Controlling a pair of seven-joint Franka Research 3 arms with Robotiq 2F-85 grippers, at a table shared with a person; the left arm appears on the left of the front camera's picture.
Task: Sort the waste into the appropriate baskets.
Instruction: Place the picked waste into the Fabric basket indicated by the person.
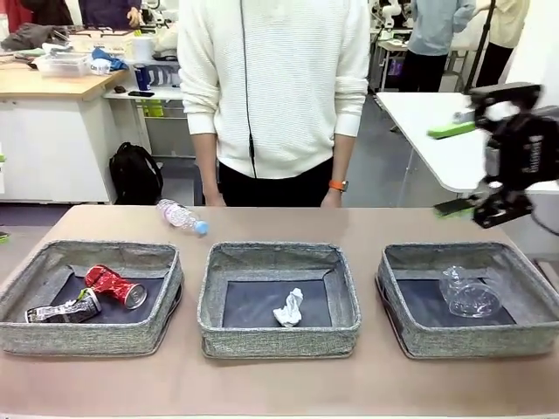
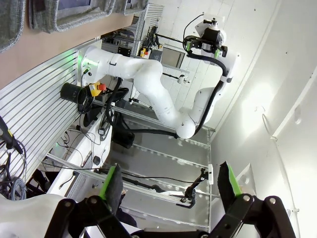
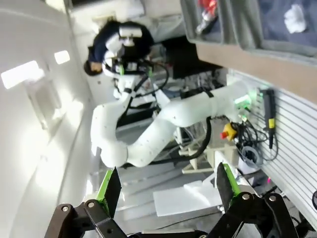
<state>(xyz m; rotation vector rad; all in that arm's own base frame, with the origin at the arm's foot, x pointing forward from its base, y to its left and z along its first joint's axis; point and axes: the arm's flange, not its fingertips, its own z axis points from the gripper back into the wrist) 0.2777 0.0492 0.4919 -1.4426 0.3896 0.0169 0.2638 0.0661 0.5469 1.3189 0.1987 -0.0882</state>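
Observation:
Three grey baskets stand in a row. The left basket [image 1: 52, 336] holds a crushed red can [image 1: 116, 286] and a dark can [image 1: 65, 309]. A paper ball [image 1: 289, 307] lies in the middle basket [image 1: 279, 336]. In the right basket [image 1: 524, 336] lies a clear plastic cup [image 1: 469, 292]. A clear bottle with a blue cap [image 1: 181, 216] lies on the table behind the left basket. My right gripper [image 1: 454, 168] hangs open and empty high at the right, above the right basket's far corner. In its wrist view my left gripper [image 2: 169, 183] is open, holding nothing.
A person in a white sweater [image 1: 275, 87] stands at the far edge, hands down behind the table. Bare tabletop [image 1: 288, 384] runs in front of the baskets and behind them. The right wrist view catches the red can [image 3: 207, 7] and paper ball [image 3: 295, 17] from afar.

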